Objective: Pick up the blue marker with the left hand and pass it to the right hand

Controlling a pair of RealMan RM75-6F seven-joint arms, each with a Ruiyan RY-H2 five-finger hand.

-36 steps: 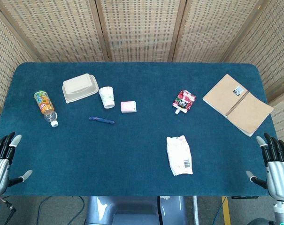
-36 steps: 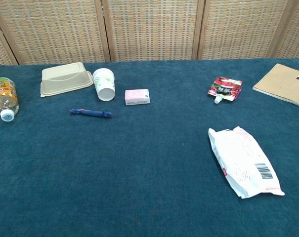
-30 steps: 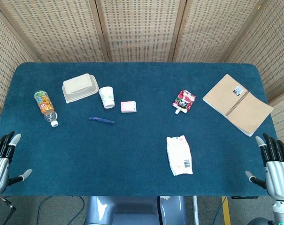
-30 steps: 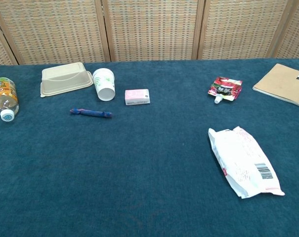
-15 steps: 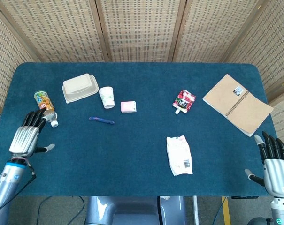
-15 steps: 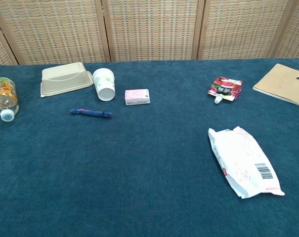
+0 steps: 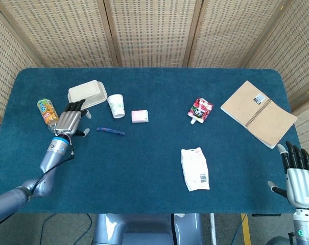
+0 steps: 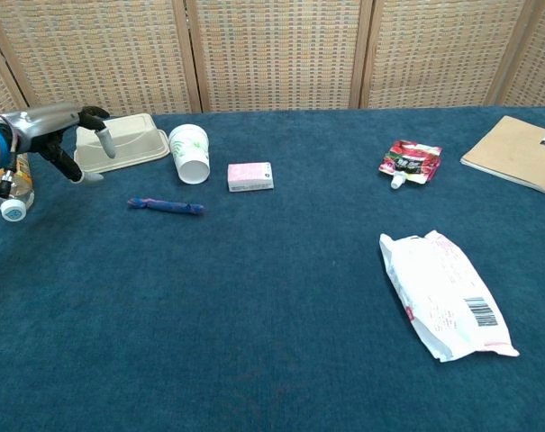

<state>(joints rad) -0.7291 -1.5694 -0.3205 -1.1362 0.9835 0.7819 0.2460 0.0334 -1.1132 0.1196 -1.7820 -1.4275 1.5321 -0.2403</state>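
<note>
The blue marker (image 7: 111, 131) (image 8: 166, 206) lies flat on the blue tablecloth, in front of the paper cup. My left hand (image 7: 69, 121) (image 8: 67, 135) hovers above the table just left of the marker, fingers apart and holding nothing. My right hand (image 7: 298, 173) is open at the table's near right corner, far from the marker, and shows only in the head view.
Near the left hand are a lying drink bottle (image 7: 48, 113) (image 8: 5, 180), a beige clamshell box (image 7: 87, 94) (image 8: 117, 143) and a paper cup (image 7: 116, 106) (image 8: 190, 154). Further right: a pink box (image 7: 139, 116), a red pouch (image 7: 200, 109), a white packet (image 7: 195, 169), a spiral notebook (image 7: 259, 113).
My left arm has swung from the near left edge up and right over the table, arriving beside the marker. The right hand has hardly moved.
</note>
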